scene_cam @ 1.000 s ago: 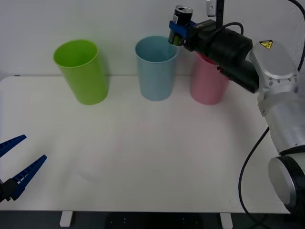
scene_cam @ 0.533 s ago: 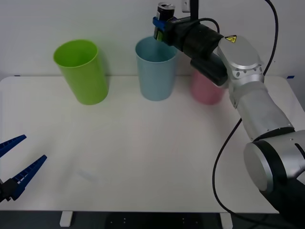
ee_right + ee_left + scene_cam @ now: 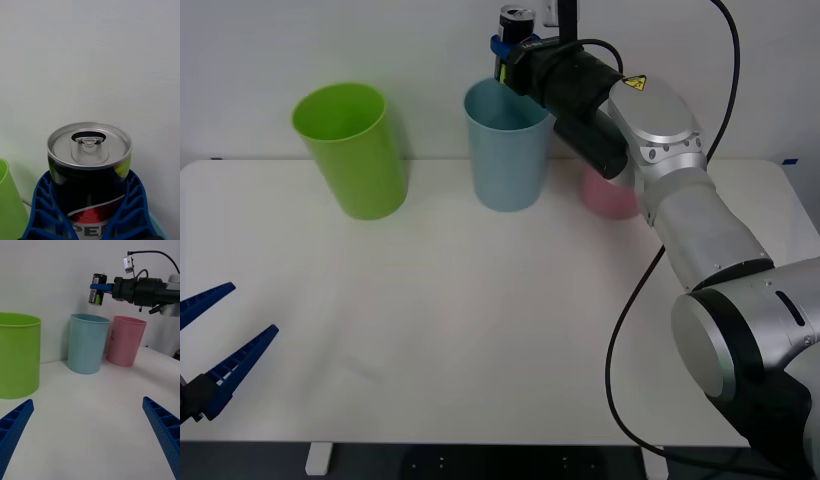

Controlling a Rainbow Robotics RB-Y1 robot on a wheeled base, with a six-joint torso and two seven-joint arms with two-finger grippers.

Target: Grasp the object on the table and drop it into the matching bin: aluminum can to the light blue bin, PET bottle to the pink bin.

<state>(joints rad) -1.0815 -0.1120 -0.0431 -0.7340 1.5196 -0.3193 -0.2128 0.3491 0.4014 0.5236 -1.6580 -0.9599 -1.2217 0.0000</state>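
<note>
My right gripper is shut on the aluminum can, a small black can with yellow-green marks and a silver top. It hangs upright in the air above the rim of the light blue bin. The left wrist view shows the can above that bin, toward its pink-bin side. The pink bin stands to the right, partly hidden behind my right arm. My left gripper is open, low over the near left corner of the white table.
A lime green bin stands at the back left of the table. The three bins form a row along the far edge, against a white wall. My right arm reaches across over the pink bin.
My right gripper has carried the can leftward, from above the gap between the light blue and pink bins to above the light blue bin. The left arm has not moved.
</note>
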